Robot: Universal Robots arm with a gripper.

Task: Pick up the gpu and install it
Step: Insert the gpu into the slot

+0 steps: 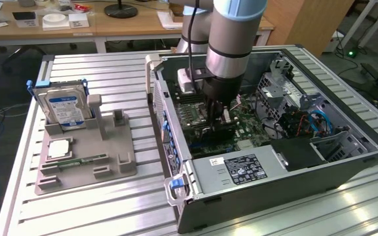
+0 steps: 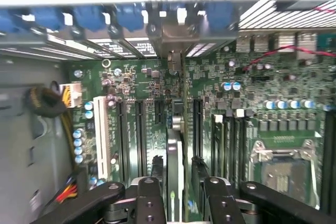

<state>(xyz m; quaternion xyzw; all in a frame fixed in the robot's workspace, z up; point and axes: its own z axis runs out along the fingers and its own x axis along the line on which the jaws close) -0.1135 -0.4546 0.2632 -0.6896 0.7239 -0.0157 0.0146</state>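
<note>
Thin gpu, seen edge-on, standing upright between the jaws, over the green board's slots.

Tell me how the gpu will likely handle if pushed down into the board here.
The gpu stands on edge between the gripper fingers, over the motherboard slots: thin, so probably stiff lengthwise but apt to tilt sideways. Likely light. Its bare circuit side looks fragile; force off-line may strain it.

Exterior high overview; wrist close above motherboard

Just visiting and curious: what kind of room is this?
Probably a robotics lab or workshop: an open black desktop computer case lies on a ribbed aluminium table, with cluttered wooden desks behind.
</note>
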